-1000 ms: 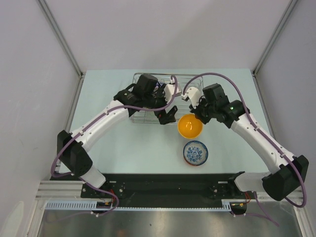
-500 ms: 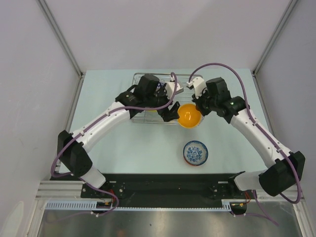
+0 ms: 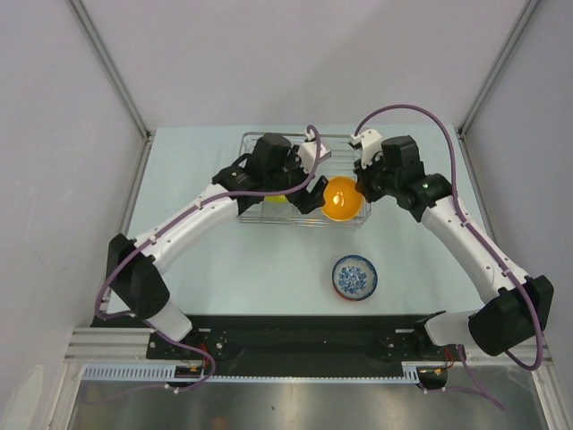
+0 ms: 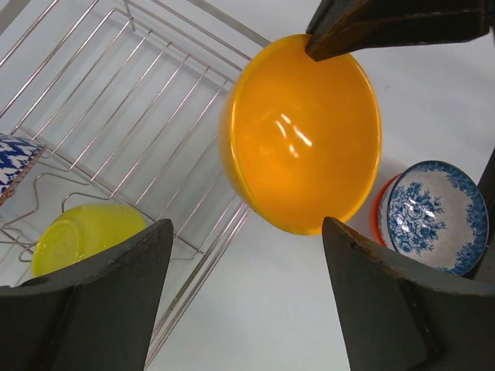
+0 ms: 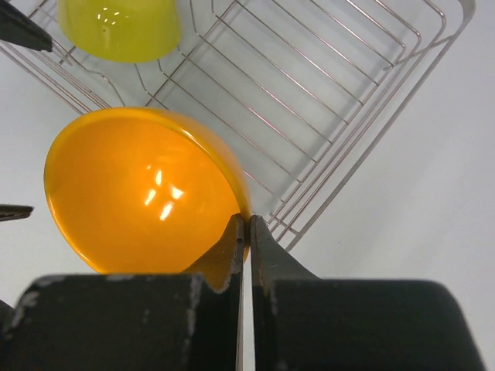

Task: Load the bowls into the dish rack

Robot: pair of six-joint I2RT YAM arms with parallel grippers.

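Note:
My right gripper (image 3: 359, 192) is shut on the rim of the orange bowl (image 3: 343, 199) and holds it tilted above the front right part of the silver dish rack (image 3: 336, 161). In the right wrist view the fingers (image 5: 247, 220) pinch the orange bowl's (image 5: 139, 193) edge over the rack (image 5: 325, 93). My left gripper (image 3: 309, 199) is open and empty just left of that bowl (image 4: 302, 131). A lime-yellow bowl (image 4: 85, 236) and a zigzag bowl (image 4: 15, 158) sit in the rack (image 4: 139, 93). The blue-patterned bowl (image 3: 355, 277) rests on the table, a red rim under it.
The lime-yellow bowl (image 3: 277, 199) lies under my left arm in the rack's left half. The right arm's finger (image 4: 387, 23) shows at the top of the left wrist view. White walls and metal posts enclose the pale table (image 3: 224, 269).
My right gripper has carried the orange bowl from in front of the rack back over the rack's front right. The left gripper has shifted slightly.

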